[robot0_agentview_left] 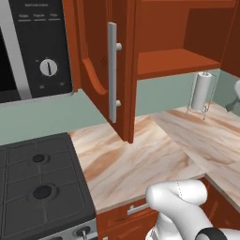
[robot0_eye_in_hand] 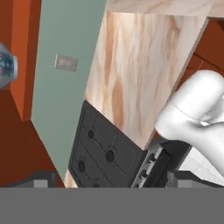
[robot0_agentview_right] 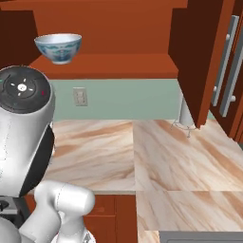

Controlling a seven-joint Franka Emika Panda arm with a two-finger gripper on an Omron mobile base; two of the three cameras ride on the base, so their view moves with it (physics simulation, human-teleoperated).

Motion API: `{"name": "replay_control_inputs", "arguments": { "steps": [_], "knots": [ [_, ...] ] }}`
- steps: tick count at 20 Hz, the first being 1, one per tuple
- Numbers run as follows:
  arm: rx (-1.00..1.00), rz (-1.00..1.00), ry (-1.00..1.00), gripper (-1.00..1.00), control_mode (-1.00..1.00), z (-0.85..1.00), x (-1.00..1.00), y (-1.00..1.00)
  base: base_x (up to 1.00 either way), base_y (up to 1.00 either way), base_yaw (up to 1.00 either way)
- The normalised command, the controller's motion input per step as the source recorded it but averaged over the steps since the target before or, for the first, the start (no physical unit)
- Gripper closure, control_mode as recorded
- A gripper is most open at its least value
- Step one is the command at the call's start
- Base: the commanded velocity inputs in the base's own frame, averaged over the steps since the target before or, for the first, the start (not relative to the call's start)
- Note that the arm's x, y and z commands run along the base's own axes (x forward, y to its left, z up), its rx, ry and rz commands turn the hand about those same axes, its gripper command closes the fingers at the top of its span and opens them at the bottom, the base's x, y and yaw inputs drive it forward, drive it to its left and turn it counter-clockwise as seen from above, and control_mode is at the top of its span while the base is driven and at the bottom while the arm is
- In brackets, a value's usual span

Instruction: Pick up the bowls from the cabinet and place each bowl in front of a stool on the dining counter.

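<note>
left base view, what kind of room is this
A home kitchen: a black stovetop beside a marble-look counter, a red-brown wall cabinet with its door open, and a paper towel roll by the wall.

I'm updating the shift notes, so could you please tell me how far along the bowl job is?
Done: the cabinet door stands open. In hand: nothing; the gripper is open and empty. Left: the blue-patterned bowl sits on the cabinet shelf, not yet picked up or carried to the dining counter.
</note>
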Motion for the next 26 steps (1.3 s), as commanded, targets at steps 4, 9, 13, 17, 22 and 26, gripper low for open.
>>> {"name": "replay_control_inputs", "arguments": {
  "steps": [4,9,13,17,22,26],
  "knots": [
    [0.07,0.36,0.00,-1.00,-1.00,-0.03,0.98,0.04,0.00,0.00,0.00],
    [0.10,0.31,0.00,-1.00,-1.00,0.00,0.96,0.03,0.00,0.00,0.00],
    [0.17,0.20,-0.05,-1.00,-1.00,0.09,0.78,0.01,0.00,0.00,0.00],
    [0.11,0.03,-0.07,-1.00,-1.00,0.33,0.56,0.14,0.00,0.00,0.00],
    [0.02,0.00,-0.07,-1.00,-1.00,0.44,0.43,0.31,0.00,0.00,0.00],
    [0.00,-0.01,-0.07,-1.00,-1.00,0.44,0.49,0.39,0.00,0.00,0.00]
  ]
}}
